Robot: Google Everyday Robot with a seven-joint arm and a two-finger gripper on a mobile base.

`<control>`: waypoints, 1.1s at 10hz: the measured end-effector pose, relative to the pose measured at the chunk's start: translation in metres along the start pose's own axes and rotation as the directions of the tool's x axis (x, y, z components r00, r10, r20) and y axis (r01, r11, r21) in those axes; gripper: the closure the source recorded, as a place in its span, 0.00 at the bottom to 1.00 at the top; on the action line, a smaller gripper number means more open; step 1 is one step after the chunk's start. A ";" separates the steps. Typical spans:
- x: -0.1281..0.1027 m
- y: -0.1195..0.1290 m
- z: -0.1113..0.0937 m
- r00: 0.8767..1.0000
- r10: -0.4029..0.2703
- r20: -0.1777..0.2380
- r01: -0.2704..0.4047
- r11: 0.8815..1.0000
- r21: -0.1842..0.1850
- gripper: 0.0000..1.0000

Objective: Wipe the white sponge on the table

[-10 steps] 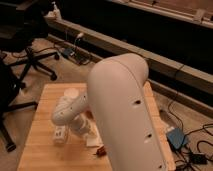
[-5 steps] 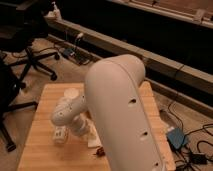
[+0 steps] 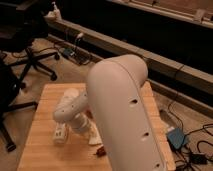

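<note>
the jaws of the gripper are closed, low over the middle of the light wooden plank table, beside the small flat white sponge; whether they pinch it i cannot tell, since the robot's bulky white arm shell hides much there. a white bottle-like thing lies just left, a small red object near the sponge, a black office chair on the floor beyond.

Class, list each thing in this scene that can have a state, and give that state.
table: standing level.
pincer: shut, down near its middle.
white sponge: lying flat on it, partly behind the arm.
office chair: upright, nobody seated.
</note>
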 end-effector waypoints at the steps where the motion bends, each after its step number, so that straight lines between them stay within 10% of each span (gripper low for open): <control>1: -0.009 -0.005 0.000 1.000 0.005 0.005 -0.005 1.000 0.001 1.00; 11: -0.096 0.058 -0.015 0.980 -0.182 0.084 0.188 0.980 -0.068 1.00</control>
